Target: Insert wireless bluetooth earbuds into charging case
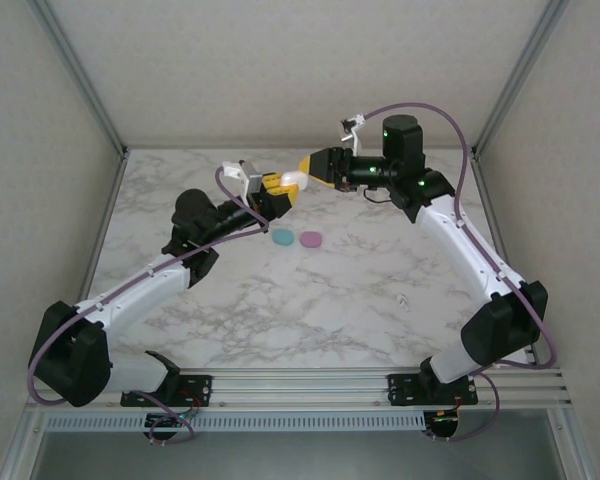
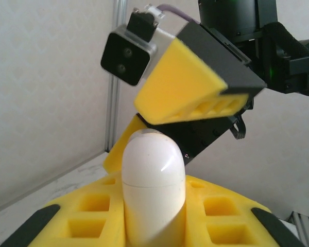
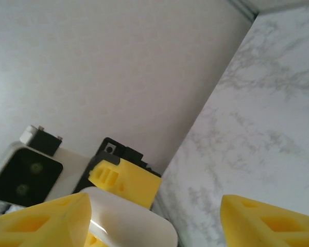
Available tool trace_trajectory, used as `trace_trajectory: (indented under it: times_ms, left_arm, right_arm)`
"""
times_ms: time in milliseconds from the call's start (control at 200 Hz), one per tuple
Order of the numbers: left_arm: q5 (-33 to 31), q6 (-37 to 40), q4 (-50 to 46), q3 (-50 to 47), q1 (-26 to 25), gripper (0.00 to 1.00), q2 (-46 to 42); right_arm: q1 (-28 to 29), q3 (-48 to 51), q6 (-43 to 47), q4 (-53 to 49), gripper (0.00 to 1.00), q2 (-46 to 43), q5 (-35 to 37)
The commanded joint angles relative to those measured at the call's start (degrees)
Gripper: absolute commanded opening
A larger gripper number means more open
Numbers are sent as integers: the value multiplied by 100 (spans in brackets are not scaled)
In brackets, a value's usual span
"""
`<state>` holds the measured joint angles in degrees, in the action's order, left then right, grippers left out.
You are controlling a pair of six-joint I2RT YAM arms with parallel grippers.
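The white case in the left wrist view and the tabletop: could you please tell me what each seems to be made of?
The white case looks like hard moulded plastic with a glossy finish: a sharp glint and a fine seam around it. The tabletop looks like marble or a marble-print laminate, white with grey veins, matte; which one I cannot tell.

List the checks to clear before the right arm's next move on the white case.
1. Grip of left fingers on white case: ok.
2. Spread of right fingers at the case's top: ok.
3. Case lid open: not ok, it looks closed.
4. Earbud in right fingers: not ok, none there.
5. Position of teal piece and pink piece on the table: ok.
6. Case empty inside: cannot tell.
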<state>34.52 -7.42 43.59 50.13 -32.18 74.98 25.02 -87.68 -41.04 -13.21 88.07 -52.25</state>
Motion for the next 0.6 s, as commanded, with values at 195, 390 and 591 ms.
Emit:
trace_trajectory:
  times_ms: [195, 390, 591]
  left_arm:
    - [-286, 604, 12, 346, -60, 1, 54]
    - [-246, 663, 17, 434, -58, 2, 170]
    - [-243, 757, -174, 475, -82, 4, 210]
  right_arm:
    - [86, 184, -2348, 397, 69, 300, -728]
    - [134, 671, -3433, 1641, 68, 227, -568]
    - [240, 794, -3878, 1954, 63, 188, -325]
